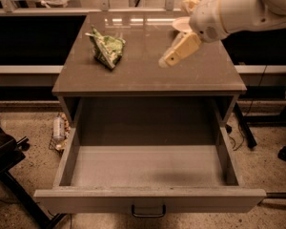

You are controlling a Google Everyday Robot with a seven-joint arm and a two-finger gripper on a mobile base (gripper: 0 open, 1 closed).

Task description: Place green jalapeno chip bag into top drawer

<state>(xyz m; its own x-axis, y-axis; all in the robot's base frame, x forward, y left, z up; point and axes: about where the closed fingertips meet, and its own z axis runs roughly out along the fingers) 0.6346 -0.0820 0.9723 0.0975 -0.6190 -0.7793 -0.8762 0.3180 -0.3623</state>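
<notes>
The green jalapeno chip bag (107, 48) lies crumpled on the left part of the cabinet top (148, 75). The top drawer (148, 197) is pulled fully open toward me and holds nothing; its dark handle (148, 211) sits on the front panel. My gripper (166, 61) hangs over the right-middle of the cabinet top, reaching in from the upper right, well to the right of the bag and apart from it. It holds nothing.
A white bowl (182, 24) sits at the back right of the cabinet top, partly behind my arm (238, 8). A bottle and litter (59, 130) lie on the floor left of the cabinet. A dark chair base (9, 171) stands at lower left. Cables trail at right.
</notes>
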